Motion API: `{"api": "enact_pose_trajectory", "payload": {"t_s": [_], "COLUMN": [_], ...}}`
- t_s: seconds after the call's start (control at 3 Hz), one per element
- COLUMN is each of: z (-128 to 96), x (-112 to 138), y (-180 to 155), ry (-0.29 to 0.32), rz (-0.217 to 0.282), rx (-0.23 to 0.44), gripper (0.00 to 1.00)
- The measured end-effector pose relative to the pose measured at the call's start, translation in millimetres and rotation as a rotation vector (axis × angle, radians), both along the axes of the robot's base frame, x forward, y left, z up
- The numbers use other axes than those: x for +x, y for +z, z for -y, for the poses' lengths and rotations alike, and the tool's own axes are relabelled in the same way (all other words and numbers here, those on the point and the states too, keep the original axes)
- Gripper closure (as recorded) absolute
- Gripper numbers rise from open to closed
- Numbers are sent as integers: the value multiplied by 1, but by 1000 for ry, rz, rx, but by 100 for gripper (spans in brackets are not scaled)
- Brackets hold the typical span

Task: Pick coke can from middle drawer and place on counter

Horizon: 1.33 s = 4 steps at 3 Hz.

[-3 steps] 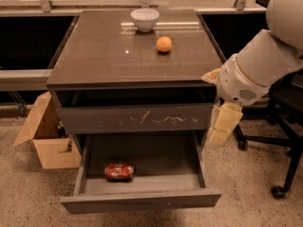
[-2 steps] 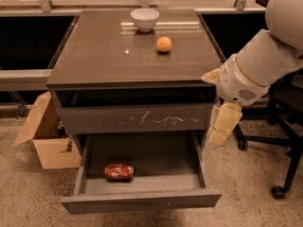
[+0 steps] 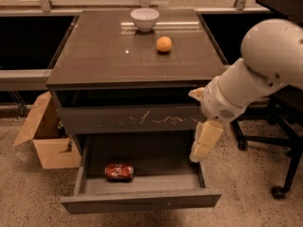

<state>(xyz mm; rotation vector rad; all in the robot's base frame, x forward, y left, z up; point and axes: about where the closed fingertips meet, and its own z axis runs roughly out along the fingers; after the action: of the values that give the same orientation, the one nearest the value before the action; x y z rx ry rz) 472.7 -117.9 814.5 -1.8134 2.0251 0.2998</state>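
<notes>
Camera view: single view, taken from in front of and above the middle drawer (image 3: pixel 142 200).
Middle drawer: pulled well out, open to above, plain front panel nearest the camera.
Coke can (image 3: pixel 119 171): lay on its side on the drawer floor, in the left front part, touching neither side wall.
Gripper (image 3: pixel 204 143): hung pointing down at the drawer's right rear corner, over the right wall, well apart from the can.
Grip: released; certainly not on the can.
Counter (image 3: pixel 104 56): above and behind the drawer, carrying an orange (image 3: pixel 164 44) and a white bowl (image 3: pixel 145 19) toward its far side.
Scratched drawer front (image 3: pixel 128 119): directly above the drawer's rear, partly pulled out.
Cardboard box (image 3: pixel 45 143): on the floor just left of the drawer.
Step in hand: judged to be the approach, with the pick not yet begun.
Next move: probably called for a swing left across the drawer, a descent in front of the scratched panel, and a grip set across the can's round body, with care against rolling.
</notes>
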Motion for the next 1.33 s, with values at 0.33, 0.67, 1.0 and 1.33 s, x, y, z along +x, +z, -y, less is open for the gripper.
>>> {"api": "enact_pose_trajectory", "payload": {"t_s": [0.33, 0.67, 1.0, 1.33], "z": [-23, -41, -62, -75], "x": [5, 13, 27, 35], "y": [-42, -81, -125, -151], "ry": [25, 46, 62, 71], "rz": [6, -5, -29, -50], "rx": [10, 32, 92, 129], "gripper": [0, 0, 0, 0]}}
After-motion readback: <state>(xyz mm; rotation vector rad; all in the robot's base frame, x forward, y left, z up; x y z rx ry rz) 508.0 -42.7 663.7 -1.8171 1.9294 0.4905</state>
